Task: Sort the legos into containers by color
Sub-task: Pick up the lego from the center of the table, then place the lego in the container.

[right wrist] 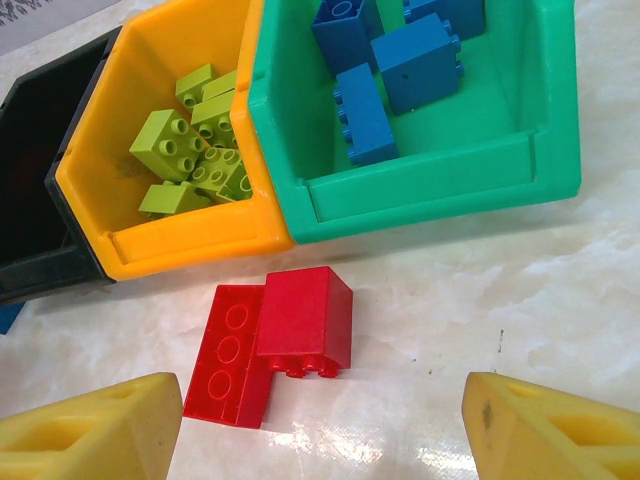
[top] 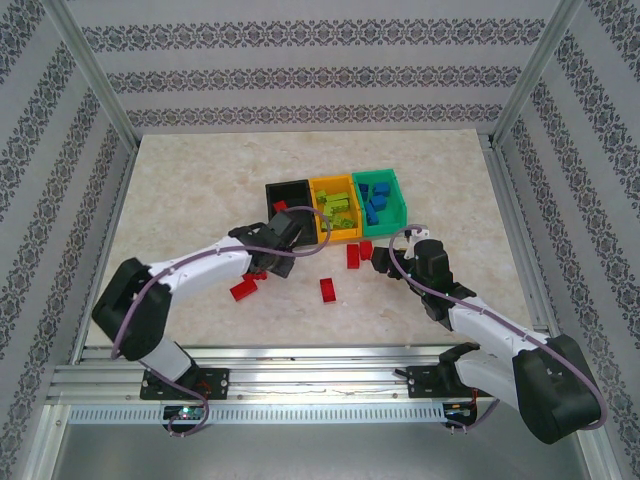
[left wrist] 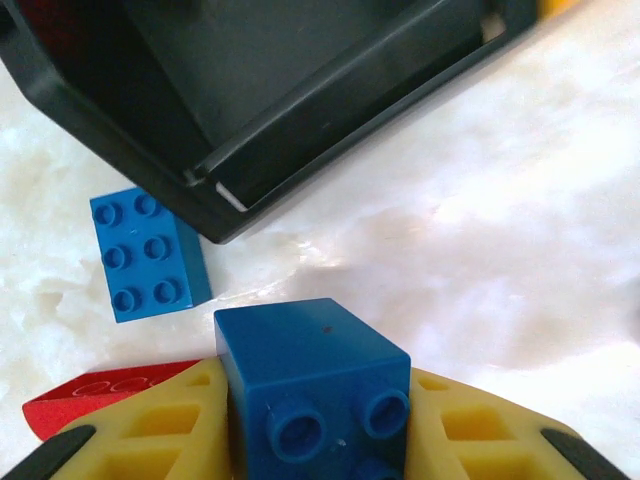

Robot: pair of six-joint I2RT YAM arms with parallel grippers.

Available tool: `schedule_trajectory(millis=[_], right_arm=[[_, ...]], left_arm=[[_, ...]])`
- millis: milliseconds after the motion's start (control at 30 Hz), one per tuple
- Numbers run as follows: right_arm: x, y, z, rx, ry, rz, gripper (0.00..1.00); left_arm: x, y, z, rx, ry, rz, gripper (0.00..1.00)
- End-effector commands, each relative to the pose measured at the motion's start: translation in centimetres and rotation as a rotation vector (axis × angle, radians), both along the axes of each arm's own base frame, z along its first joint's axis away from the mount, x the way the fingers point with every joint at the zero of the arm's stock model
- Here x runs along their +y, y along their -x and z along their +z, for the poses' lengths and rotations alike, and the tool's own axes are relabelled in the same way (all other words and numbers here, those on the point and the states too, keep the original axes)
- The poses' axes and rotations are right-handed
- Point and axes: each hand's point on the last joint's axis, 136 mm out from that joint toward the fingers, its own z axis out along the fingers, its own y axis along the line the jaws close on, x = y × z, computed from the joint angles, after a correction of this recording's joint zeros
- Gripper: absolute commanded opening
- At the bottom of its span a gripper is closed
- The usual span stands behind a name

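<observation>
Gripping small blue studded plastic brick (left wrist: 310, 370) with left gripper (left wrist: 320, 425), yellow pads clenched on both sides, studs toward camera. Lifted or not: most likely lifted a little. Held just in front of near corner of black open-topped plastic bin (left wrist: 330, 150). Wrong bin for it, judging by contents: blue bricks in green plastic bin (right wrist: 440, 190), lime ones in yellow-orange plastic bin (right wrist: 190, 250). So needs carrying rightward along the joined row, past yellow-orange, to green at the far right end. Farthest bin from left arm, nearer right arm.

Second blue six-stud brick (left wrist: 145, 255) flat on table (left wrist: 500, 250), just beside black bin corner, long axis running roughly away from jaws. Red brick (left wrist: 90, 395) partly under left pad.

Right gripper (right wrist: 320, 415) released, jaws spread wide, empty, hanging over two touching red bricks (right wrist: 305, 320) near the yellow-orange/green junction, long axes running near-to-far between jaws. Probably bound for black bin.
</observation>
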Motion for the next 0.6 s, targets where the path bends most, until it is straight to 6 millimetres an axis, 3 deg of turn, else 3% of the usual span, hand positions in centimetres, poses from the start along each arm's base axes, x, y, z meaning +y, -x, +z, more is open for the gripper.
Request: schedule_trajectory(millis=[0,233,433,567], right_arm=[[-0.7,-1.3,1.7,-0.039,-0.048,-0.045,0.74],[-2.5,-2.0,0.4,0.029,-0.159,-0.110,0.74],[-4.9,-2.3,-0.6,0.052,-0.251,-0.205,0.74],[-5.3,-2.4,-0.9,0.058,-0.317,-0.217,0.74]], left_arm=[[-2.7,-0.3,3.6,-0.056,0.176,-0.002,0.27],[-10.1,-4.5,8.7,-0.136,0.495,-0.057,0.27],[-15.5,-10.4,9.2,-0.120,0.567,-0.018,0.29],[-19.2,-13.8,9.5,-0.105,0.610,-0.031,0.31]])
